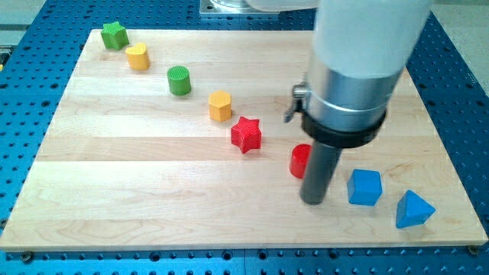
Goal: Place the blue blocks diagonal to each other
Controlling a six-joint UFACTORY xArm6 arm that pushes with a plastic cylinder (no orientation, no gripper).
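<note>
A blue cube [364,187] lies at the view's lower right of the wooden board [153,191]. A blue triangular block [413,209] lies just right of it and a little lower, a small gap apart. My tip [314,201] rests on the board just left of the blue cube, a short gap away. A red cylinder [299,160] stands right behind the rod, partly hidden by it.
A diagonal row runs from the view's top left: green star [114,35], yellow heart-like block [138,56], green cylinder [179,80], orange hexagonal block [220,105], red star [246,134]. The board's right edge is near the blue triangle.
</note>
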